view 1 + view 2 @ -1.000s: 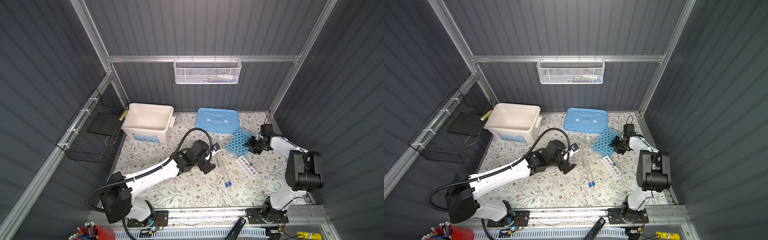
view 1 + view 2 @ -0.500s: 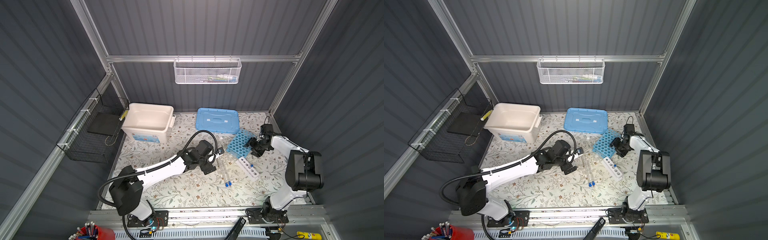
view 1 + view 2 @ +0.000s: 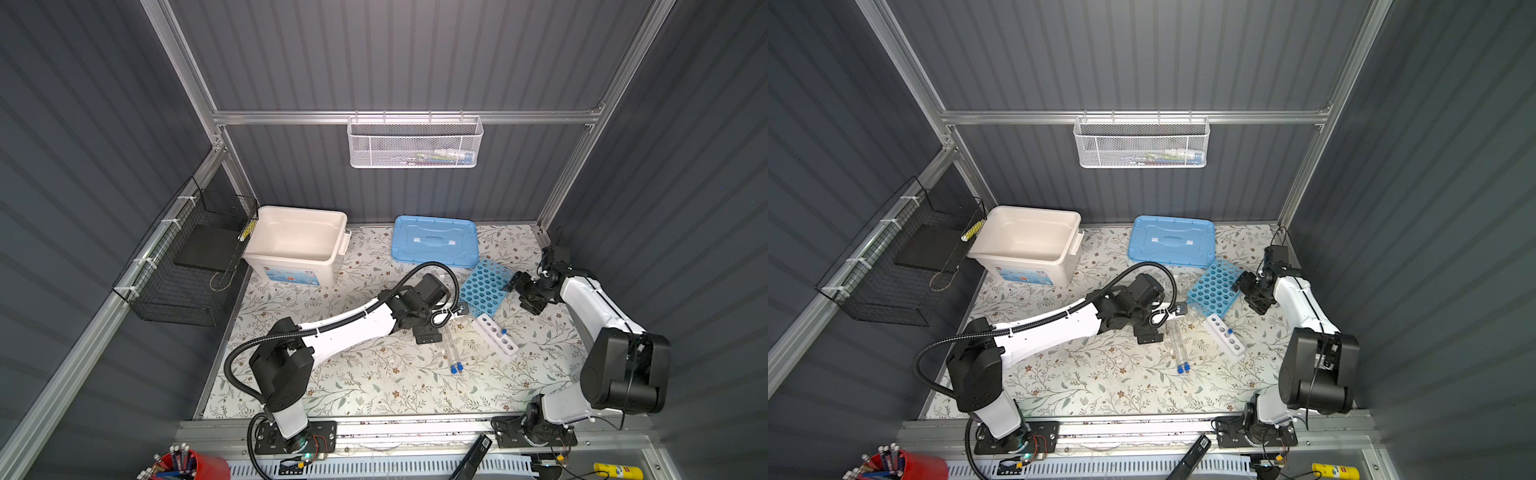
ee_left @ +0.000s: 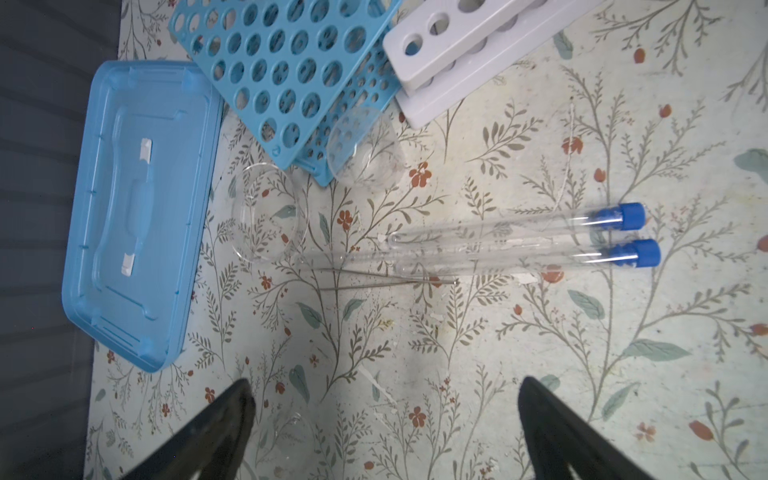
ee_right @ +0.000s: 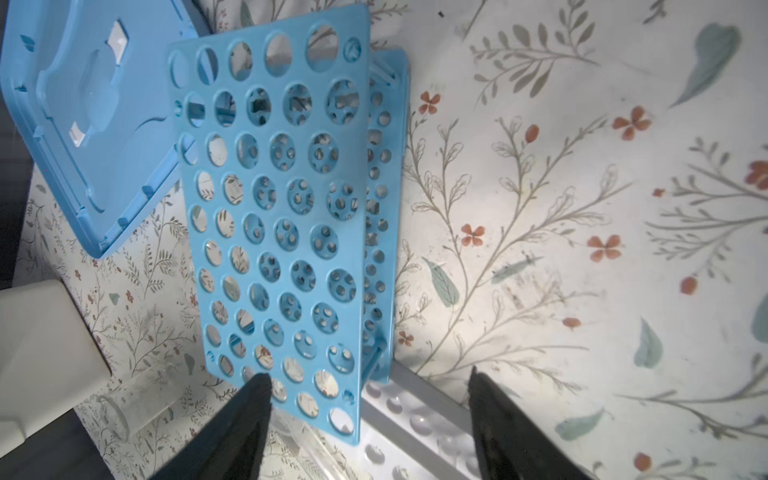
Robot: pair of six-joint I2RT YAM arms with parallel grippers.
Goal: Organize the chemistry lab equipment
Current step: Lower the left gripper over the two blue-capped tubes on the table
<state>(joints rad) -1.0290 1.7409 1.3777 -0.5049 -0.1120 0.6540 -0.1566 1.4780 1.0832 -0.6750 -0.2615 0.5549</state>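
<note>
The blue many-holed rack (image 3: 484,286) (image 5: 282,216) sits tilted beside the light-blue lid. My right gripper (image 3: 520,295) (image 5: 370,399) is open at its right edge; the rack's near corner lies between the spread fingers, not pinched. The white one-row rack (image 3: 496,334) (image 4: 478,45) lies in front of it. Two blue-capped tubes (image 3: 453,353) (image 4: 519,237) lie side by side, with thin rods (image 4: 386,276) next to them. Two clear glass dishes (image 4: 266,216) rest near the blue rack's corner. My left gripper (image 3: 446,322) (image 4: 384,399) hangs wide open and empty over the mat near the tubes' closed ends.
The white bin (image 3: 297,245) stands at the back left, and its light-blue lid (image 3: 434,241) lies flat at the back middle. A white mesh basket (image 3: 415,143) hangs on the back wall, a black wire basket (image 3: 187,266) on the left wall. A clear beaker (image 5: 133,399) lies on its side.
My left arm has reached further right, bringing its open gripper up to the tubes. My right gripper's jaws have spread apart at the blue rack's edge.
</note>
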